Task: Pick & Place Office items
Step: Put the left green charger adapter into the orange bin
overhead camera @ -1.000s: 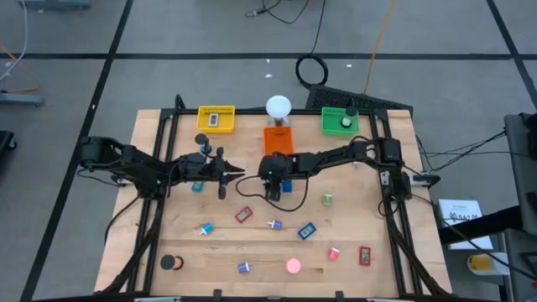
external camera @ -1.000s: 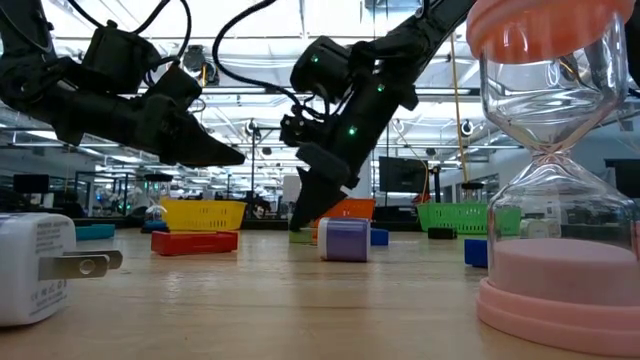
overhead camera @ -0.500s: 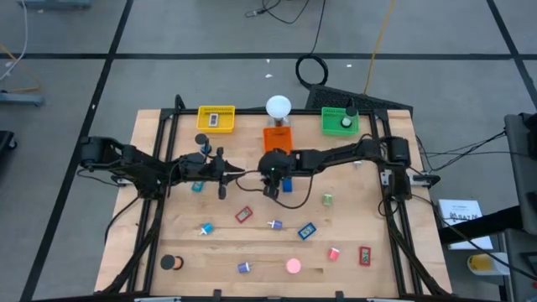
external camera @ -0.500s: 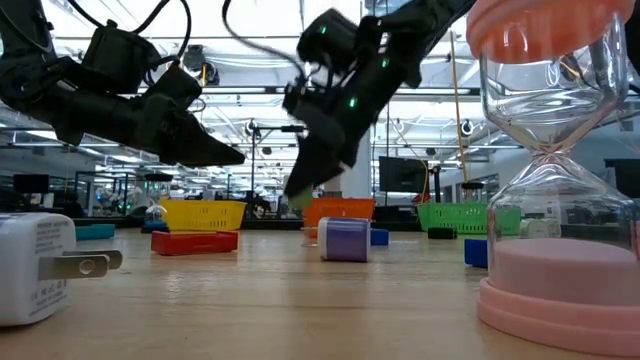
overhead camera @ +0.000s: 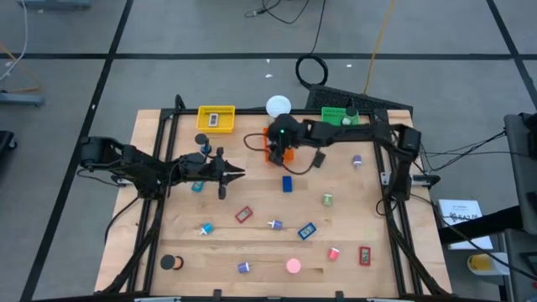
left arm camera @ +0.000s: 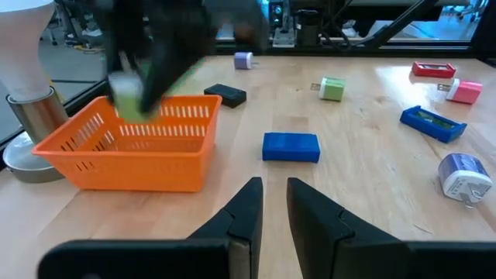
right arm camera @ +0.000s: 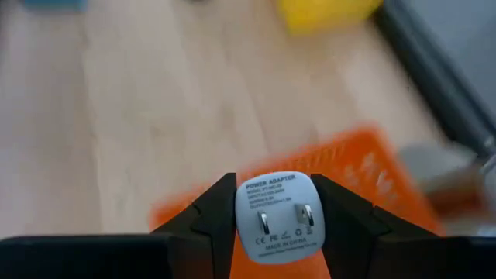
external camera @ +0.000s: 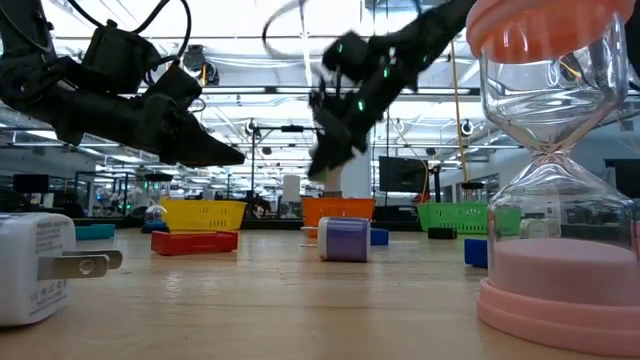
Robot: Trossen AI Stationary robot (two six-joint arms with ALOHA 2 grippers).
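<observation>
My right gripper (overhead camera: 278,144) hangs over the orange tray (overhead camera: 277,156) near the table's far edge, shut on a small pale power adapter (right arm camera: 277,217). The left wrist view shows the adapter (left arm camera: 128,91) above the tray's (left arm camera: 132,151) far corner. My left gripper (overhead camera: 240,174) waits over the table's left middle, open by a narrow gap and holding nothing. A blue block (overhead camera: 287,184) lies flat on the table to its right. Other small pieces lie scattered across the near half: a red block (overhead camera: 243,215), a pink hourglass (overhead camera: 293,266) and a black roll (overhead camera: 170,262). My right gripper pinches the adapter between its two fingers (right arm camera: 213,221), one on each opposite side (right arm camera: 242,221). The adapter's labelled face with its two prongs is turned toward the wrist camera. The fingers come from above, slanting down. The adapter is lifted clear, over the orange tray (right arm camera: 353,178).
A yellow tray (overhead camera: 216,118), a white globe lamp (overhead camera: 278,106) and a green tray (overhead camera: 340,120) stand along the far edge. In the low view a pink hourglass (external camera: 555,200) and a white plug (external camera: 35,268) stand close to the camera at the near edge.
My right gripper has risen from the table's middle beside the blue block and moved toward the far edge, carrying the adapter up to above the orange tray. The blue block has stayed where it was.
</observation>
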